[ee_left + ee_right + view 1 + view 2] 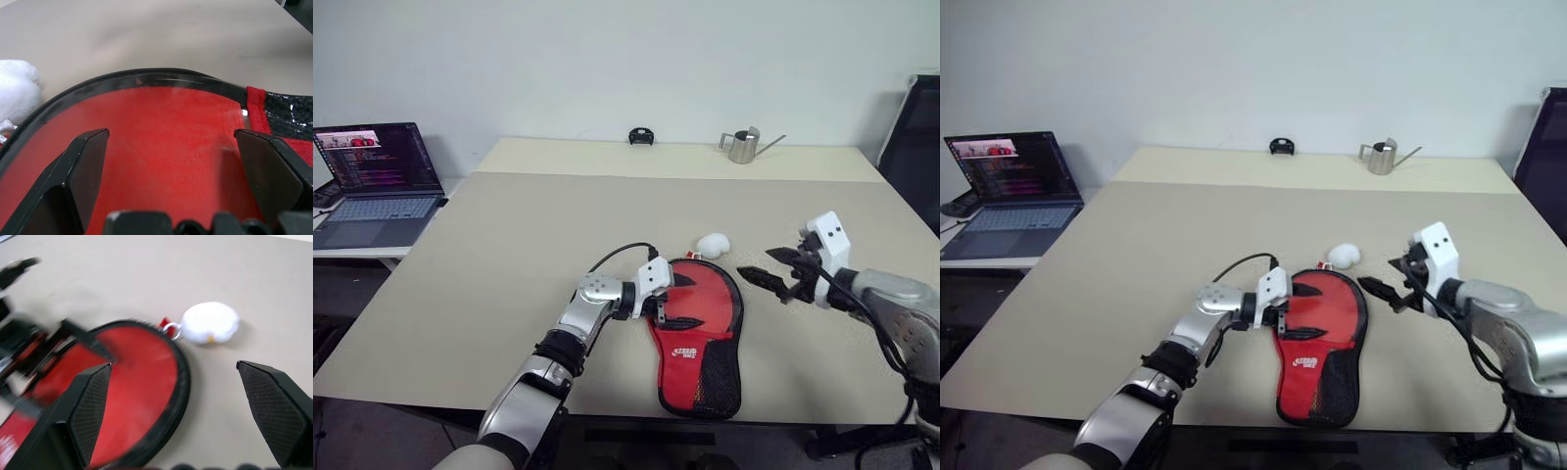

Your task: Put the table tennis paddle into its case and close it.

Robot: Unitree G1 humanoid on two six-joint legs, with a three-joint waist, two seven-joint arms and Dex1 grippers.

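Case [697,338]: lying red side up at the table's [509,255] near edge, not yet zipped shut around the paddle.
Pompom [713,245]: resting beside its rounded end.
Left gripper [667,307]: fingers spread, hovering over the red face.
Right gripper [766,267]: fingers open, moving in toward the case's rounded end.

- Head views: even, diffuse room light, moderately bright; wall and desk [509,255] evenly lit, no hard glare.
- Shadows soft and short; faint one under the case [697,338] edge and beside the pompom [209,323].
- Laptop [374,181] screen glows, slightly overexposed.
- Right wrist view: motion blur smears the case rim and the left pincer [19,347]; own fingertips [90,406] sharper.
- Left wrist view: near fingers [88,166] soft, small specular glint on the zip edge.
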